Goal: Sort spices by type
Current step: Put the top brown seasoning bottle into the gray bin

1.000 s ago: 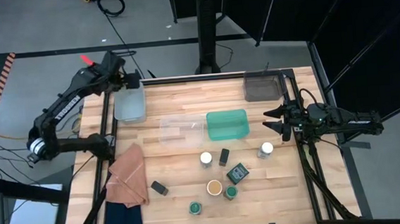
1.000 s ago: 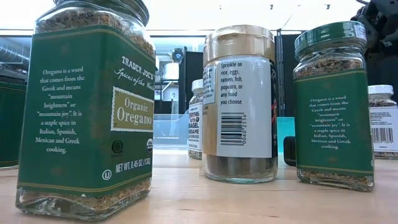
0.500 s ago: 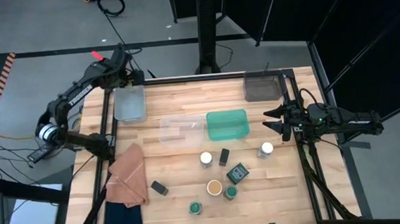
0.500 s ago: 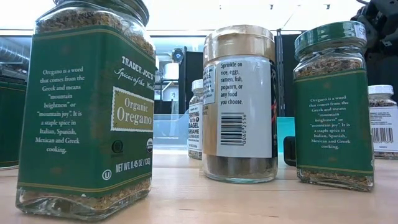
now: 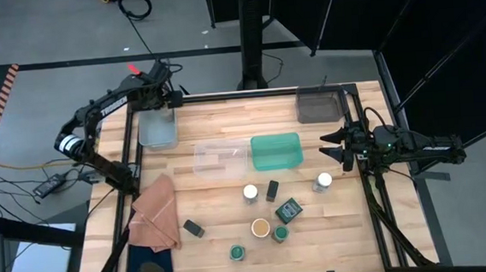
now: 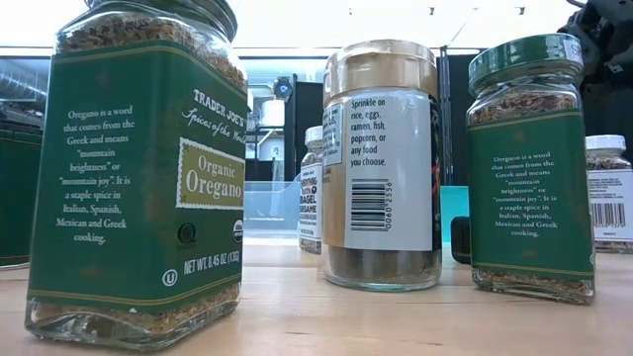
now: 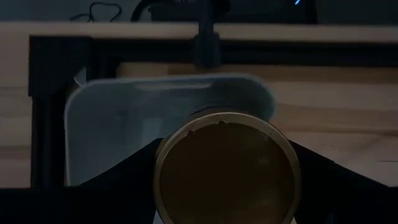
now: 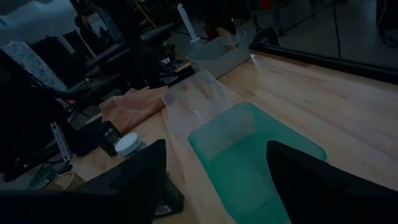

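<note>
High view: the left hand (image 5: 160, 83) hangs at the worktop's far left corner, just over the pale grey tray (image 5: 157, 129).

Left wrist view: only here is its load plain, a tan-lidded spice jar (image 7: 227, 169) clamped between the fingers, lid up, directly above that tray (image 7: 124, 124).

Right hand (image 5: 335, 146) waits spread wide at the right edge.
</note>
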Motion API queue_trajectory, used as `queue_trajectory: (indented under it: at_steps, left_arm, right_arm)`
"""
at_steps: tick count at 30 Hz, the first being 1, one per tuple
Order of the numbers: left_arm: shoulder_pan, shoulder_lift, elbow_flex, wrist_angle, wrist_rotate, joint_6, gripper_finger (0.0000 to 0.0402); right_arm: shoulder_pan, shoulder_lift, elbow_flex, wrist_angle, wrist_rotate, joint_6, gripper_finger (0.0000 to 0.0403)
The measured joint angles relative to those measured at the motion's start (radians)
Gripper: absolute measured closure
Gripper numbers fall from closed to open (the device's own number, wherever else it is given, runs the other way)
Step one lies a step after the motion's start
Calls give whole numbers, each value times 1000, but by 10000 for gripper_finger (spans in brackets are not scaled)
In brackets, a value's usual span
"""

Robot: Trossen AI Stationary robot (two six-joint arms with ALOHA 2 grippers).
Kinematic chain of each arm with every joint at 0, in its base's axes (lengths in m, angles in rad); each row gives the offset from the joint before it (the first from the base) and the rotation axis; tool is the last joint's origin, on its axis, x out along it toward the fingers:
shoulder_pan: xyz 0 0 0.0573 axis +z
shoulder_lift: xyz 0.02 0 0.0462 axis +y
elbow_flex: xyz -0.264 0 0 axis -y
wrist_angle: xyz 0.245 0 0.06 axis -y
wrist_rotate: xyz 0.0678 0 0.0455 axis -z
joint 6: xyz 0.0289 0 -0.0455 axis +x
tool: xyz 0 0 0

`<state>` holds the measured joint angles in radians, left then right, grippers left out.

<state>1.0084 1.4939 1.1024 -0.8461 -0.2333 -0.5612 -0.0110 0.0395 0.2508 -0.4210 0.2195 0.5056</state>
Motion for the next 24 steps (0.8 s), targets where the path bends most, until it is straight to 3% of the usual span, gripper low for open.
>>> queue_trajectory:
  at_steps: [6,10,17,24]
  left_arm:
    - [22,1,-39,74,35,-35,134]
    - [31,1,-41,62,3,-44,131]
    - [31,0,-41,49,-35,-45,16]
    - [31,-4,-11,34,70,77,36]
  right_arm:
    - [0,0,0,0,0,0,119]
    - [0,0,0,0,0,0,119]
    - [0,0,0,25,0,0,108]
    - [0,0,0,118,-3,-48,98]
